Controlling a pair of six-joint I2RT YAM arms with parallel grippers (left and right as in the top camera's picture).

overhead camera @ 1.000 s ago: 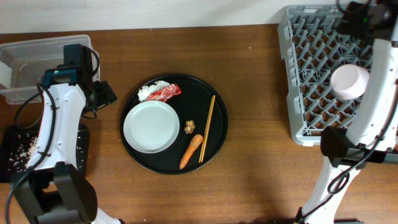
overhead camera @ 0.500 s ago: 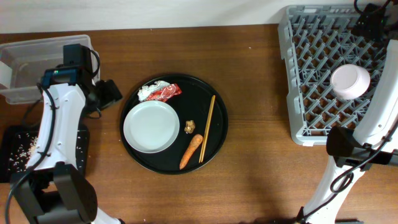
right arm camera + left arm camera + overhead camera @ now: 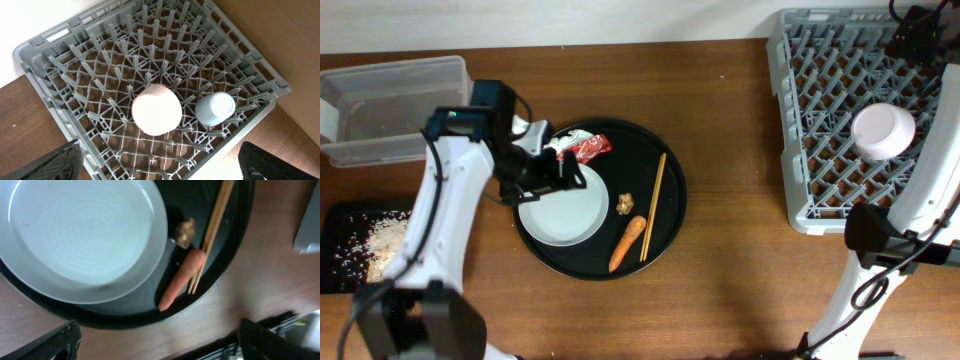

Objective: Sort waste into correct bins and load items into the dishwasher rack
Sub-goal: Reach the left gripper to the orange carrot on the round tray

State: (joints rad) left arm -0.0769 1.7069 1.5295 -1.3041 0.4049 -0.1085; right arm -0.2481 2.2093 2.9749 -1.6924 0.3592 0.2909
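Note:
My left gripper [image 3: 552, 176] [image 3: 160, 349] hangs open over the left part of the round black tray, above the white plate [image 3: 563, 206] [image 3: 85, 235], holding nothing. On that tray also lie a red wrapper [image 3: 590, 149] with white tissue [image 3: 556, 148], a brown lump [image 3: 625, 204] [image 3: 184, 230], a carrot [image 3: 626, 243] [image 3: 182, 277] and chopsticks [image 3: 654, 205] [image 3: 215, 220]. My right gripper [image 3: 918, 32] [image 3: 160, 172] is open and empty above the grey rack [image 3: 800, 130] [image 3: 60, 80], which holds an upturned pinkish bowl [image 3: 883, 131] [image 3: 156, 110] and a light-blue cup [image 3: 215, 108].
A clear tub [image 3: 390, 105] stands at the far left. In front of it a flat black tray [image 3: 340, 270] holds rice scraps [image 3: 380, 238]. The round black tray [image 3: 670, 235] sits mid-table. Bare wood lies between it and the rack.
My left arm has swung right from beside the clear tub to above the round tray and plate. The right arm shifted slightly right early on, then held still.

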